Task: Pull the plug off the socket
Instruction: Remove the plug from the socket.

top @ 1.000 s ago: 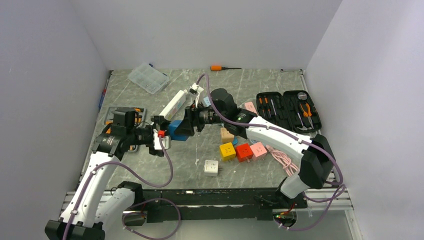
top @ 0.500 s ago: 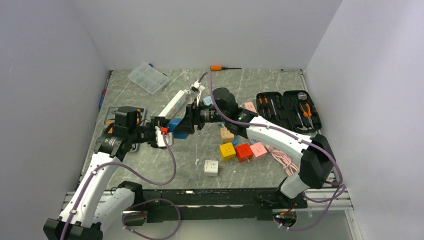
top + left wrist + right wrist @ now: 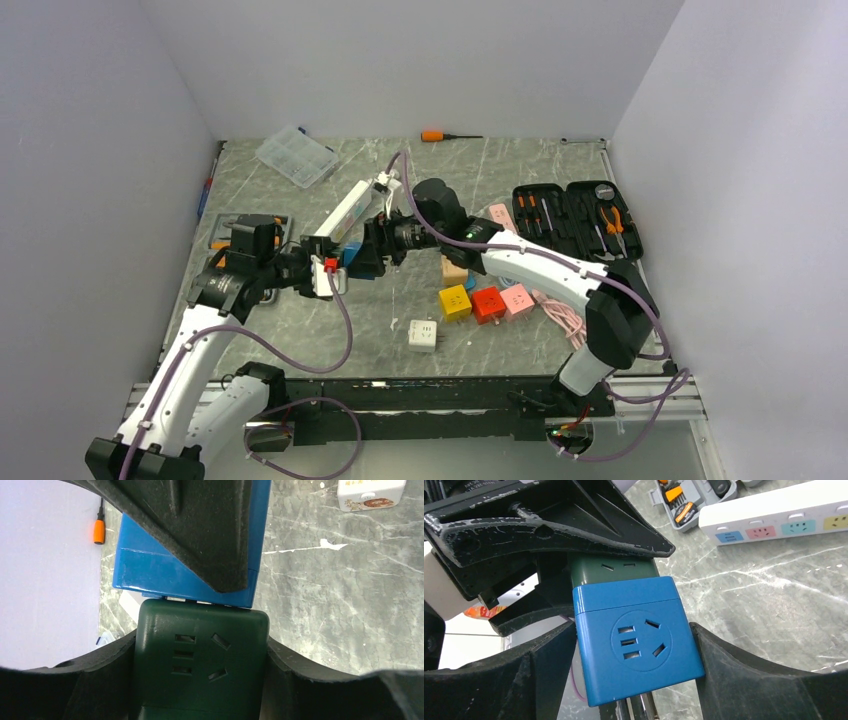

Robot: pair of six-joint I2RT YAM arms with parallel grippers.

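Soft, even overhead light fills the white-walled cell and casts only faint shadows on the grey counter (image 3: 400, 300). In the right wrist view the blue plug (image 3: 634, 640) is crisp, while the black fingers (image 3: 749, 680) lose detail toward the frame edges.

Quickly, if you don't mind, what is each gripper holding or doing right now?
Left gripper: closed on the green cube.
Right gripper: closed on the blue cube.
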